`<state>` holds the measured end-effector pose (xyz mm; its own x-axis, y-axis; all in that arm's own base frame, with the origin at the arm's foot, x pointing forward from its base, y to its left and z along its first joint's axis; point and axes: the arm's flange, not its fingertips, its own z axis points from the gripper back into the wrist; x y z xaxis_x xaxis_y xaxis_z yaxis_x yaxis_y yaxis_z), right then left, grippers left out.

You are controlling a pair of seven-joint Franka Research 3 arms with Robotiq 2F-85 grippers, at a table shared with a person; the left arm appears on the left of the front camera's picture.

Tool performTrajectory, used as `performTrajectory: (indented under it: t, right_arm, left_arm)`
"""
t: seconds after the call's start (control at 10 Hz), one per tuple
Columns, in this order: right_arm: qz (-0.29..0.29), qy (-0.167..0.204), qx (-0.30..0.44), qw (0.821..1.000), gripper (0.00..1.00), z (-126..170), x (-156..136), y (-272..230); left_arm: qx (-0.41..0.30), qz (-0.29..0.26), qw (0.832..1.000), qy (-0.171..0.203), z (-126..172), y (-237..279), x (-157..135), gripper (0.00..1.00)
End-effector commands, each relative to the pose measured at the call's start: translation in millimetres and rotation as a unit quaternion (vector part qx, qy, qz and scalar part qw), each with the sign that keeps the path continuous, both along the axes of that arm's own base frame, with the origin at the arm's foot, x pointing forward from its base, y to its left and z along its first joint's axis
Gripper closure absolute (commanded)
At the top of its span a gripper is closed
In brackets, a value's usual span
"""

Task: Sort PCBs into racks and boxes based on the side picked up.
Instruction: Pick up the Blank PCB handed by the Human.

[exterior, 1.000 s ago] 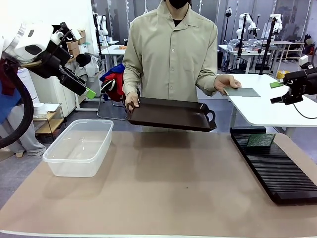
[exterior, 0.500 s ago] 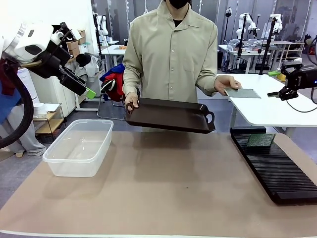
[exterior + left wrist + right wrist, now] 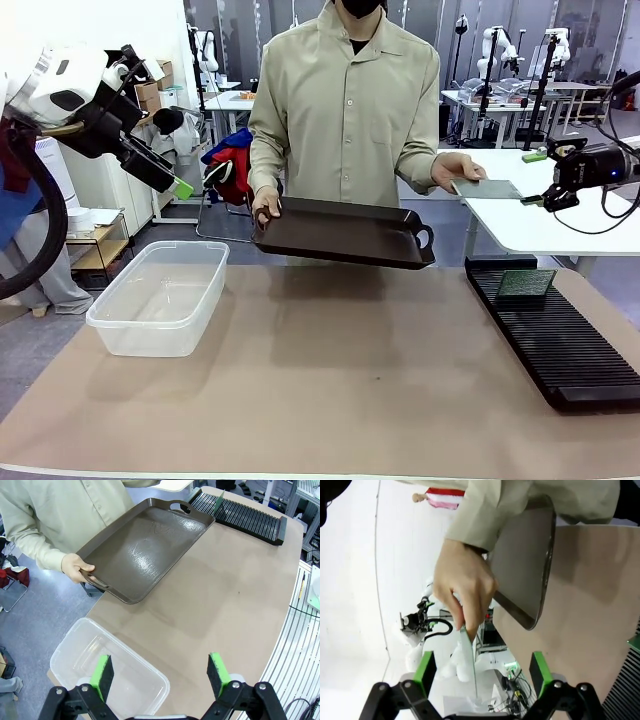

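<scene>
Board point(image 3: 488, 187) in person's hand point(image 3: 455, 168) lies just ahead of my right gripper point(image 3: 534, 178), long axis toward me; jaws apart, empty.

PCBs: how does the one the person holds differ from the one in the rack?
The held PCB lies flat in the air, pinched by the person's hand; the racked PCB stands tilted in the far slots of the rack. The held PCB looks pale grey-green; the racked PCB looks darker green. Both are thin rectangular boards.
</scene>
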<state>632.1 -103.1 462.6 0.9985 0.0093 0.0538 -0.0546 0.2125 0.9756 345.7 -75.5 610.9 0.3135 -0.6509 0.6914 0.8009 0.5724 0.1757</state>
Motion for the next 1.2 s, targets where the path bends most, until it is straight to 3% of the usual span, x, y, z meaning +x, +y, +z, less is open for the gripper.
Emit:
performTrajectory:
  t: [0.0, 0.5, 1.1]
  right_arm:
    - [0.05, -0.016, 0.021, 0.998, 0.0, -6.2, 3.5, 2.3]
    - [0.107, -0.037, 0.063, 0.992, 0.0, -18.2, 3.6, 33.2]
    - [0.106, -0.058, 0.081, 0.989, 0.0, -20.1, 2.7, 53.3]
  left_arm:
    - [-0.002, -0.001, 1.0, 0.004, -0.5, 2.2, 1.1, 0.0]
    - [-0.002, -0.001, 1.0, 0.004, -0.5, 2.2, 1.1, 0.0]
    - [-0.002, -0.001, 1.0, 0.004, -0.5, 2.2, 1.1, 0.0]
